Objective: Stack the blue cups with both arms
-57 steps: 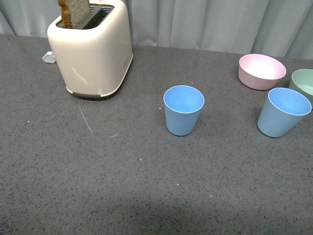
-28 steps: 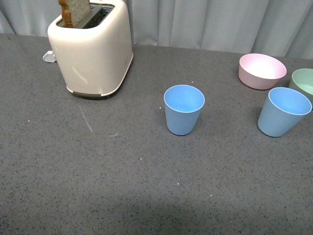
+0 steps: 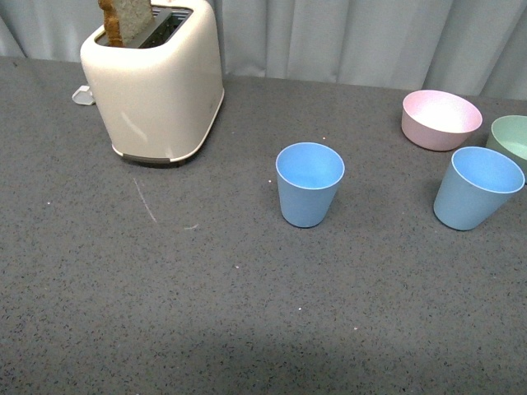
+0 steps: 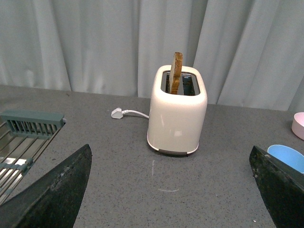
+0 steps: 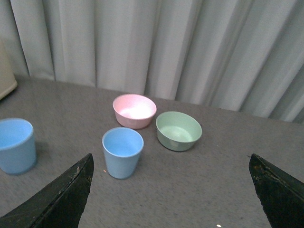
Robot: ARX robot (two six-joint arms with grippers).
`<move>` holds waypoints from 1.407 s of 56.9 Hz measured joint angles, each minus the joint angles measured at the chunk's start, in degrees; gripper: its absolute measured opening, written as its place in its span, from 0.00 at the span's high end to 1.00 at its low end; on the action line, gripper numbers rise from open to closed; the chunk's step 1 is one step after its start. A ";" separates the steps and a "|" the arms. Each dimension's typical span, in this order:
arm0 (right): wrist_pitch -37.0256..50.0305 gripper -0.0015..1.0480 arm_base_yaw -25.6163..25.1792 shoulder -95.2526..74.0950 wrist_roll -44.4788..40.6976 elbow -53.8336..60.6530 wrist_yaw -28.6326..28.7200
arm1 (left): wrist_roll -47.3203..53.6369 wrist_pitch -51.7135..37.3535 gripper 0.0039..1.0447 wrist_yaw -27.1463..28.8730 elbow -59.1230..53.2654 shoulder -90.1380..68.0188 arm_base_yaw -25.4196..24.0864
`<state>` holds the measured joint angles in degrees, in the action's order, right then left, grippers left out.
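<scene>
Two light blue cups stand upright and empty on the grey table. One blue cup [image 3: 309,183] is in the middle; it also shows in the right wrist view [image 5: 16,145] and partly in the left wrist view [image 4: 287,157]. The other blue cup [image 3: 476,187] stands at the right, also seen in the right wrist view [image 5: 122,152]. Neither arm shows in the front view. My left gripper [image 4: 173,190] is open and empty, back from the toaster. My right gripper [image 5: 171,194] is open and empty, moving toward the right cup.
A cream toaster [image 3: 155,82] with a bread slice [image 3: 125,20] stands at the back left. A pink bowl [image 3: 440,119] and a pale green bowl [image 3: 512,140] sit behind the right cup. A dish rack [image 4: 23,137] lies far left. A grey curtain [image 3: 370,37] hangs behind.
</scene>
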<state>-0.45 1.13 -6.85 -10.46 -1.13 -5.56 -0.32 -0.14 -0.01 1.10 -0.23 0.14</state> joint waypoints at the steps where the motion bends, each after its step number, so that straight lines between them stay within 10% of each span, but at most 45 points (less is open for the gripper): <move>1: 1.14 0.09 -0.15 -1.75 -0.44 -0.09 0.09 | 0.00 0.00 0.06 0.00 0.00 0.00 0.00; 17: 29.03 0.09 -2.08 -49.11 1.51 -10.73 1.60 | 0.00 0.02 0.06 0.00 0.00 0.00 0.00; 59: 12.17 0.10 -2.80 -104.21 24.57 -49.09 5.31 | 0.02 0.00 0.06 0.00 0.00 0.00 0.00; 80: 10.03 0.63 -1.66 -109.44 27.87 -52.89 5.18 | 0.00 0.02 0.06 0.00 0.00 0.00 0.00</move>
<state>9.58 -0.54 -116.29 17.41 -54.02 -0.38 -0.32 -0.12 -0.01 1.10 -0.23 0.14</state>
